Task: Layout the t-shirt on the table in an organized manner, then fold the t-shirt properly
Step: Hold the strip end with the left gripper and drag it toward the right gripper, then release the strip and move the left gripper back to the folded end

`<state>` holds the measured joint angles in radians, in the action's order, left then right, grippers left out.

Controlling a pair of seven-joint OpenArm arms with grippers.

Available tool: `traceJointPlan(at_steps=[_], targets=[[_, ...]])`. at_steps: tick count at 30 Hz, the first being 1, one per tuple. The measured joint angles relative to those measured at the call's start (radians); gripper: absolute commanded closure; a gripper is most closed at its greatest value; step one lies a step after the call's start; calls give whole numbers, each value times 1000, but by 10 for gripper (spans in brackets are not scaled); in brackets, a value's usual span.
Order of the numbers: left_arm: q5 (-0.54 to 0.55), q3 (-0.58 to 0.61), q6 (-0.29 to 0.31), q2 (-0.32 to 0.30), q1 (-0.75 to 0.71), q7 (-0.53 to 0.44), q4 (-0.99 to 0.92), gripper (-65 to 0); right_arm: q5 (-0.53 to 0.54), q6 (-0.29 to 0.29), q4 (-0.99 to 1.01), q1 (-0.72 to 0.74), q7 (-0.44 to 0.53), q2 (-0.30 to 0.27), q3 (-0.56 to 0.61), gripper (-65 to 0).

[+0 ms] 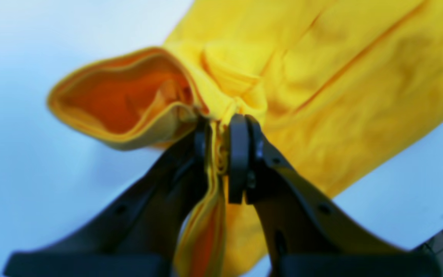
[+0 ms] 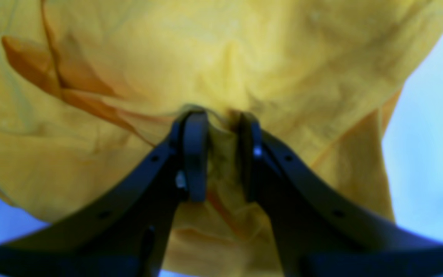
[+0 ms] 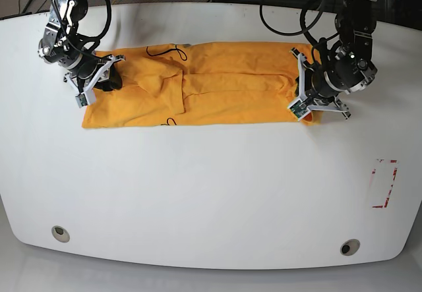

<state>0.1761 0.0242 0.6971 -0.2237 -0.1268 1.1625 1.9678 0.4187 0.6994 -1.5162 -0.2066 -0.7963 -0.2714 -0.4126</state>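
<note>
One t-shirt point(image 3: 211, 84); two pincers point(image 1: 221, 154) point(image 2: 221, 154) clamping it.

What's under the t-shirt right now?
Only the white table shows around the t-shirt; both grippers, left and right, pinch its ends. Whatever lies beneath the cloth is covered.

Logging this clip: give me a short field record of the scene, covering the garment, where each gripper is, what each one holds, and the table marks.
garment: t-shirt, orange-yellow, lying as a long band across the far half of the table
left gripper: at the band's end on the base view's right, shut on a bunched fold beside an open sleeve
right gripper: at the opposite end, shut on cloth
table marks: red-outlined rectangle near the right edge; two grey grommet holes along the near edge
fold stage: narrowed lengthwise, not yet folded short
</note>
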Motion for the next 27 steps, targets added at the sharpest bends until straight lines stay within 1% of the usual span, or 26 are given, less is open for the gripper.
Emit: traceJointPlan(at_steps=[7, 10, 18, 27], targets=[[1, 26, 0, 78, 40, 3, -1, -36, 0, 0, 0, 0, 0, 0, 0, -138], [-2, 50, 0, 98, 61, 4, -2, -36, 0, 0, 0, 0, 0, 0, 0, -138], [-4, 148, 0, 117, 80, 5, -3, -38, 0, 0, 0, 0, 0, 0, 0, -138], [-3, 245, 0, 118, 85, 5, -3, -39, 0, 0, 0, 0, 0, 0, 0, -138]])
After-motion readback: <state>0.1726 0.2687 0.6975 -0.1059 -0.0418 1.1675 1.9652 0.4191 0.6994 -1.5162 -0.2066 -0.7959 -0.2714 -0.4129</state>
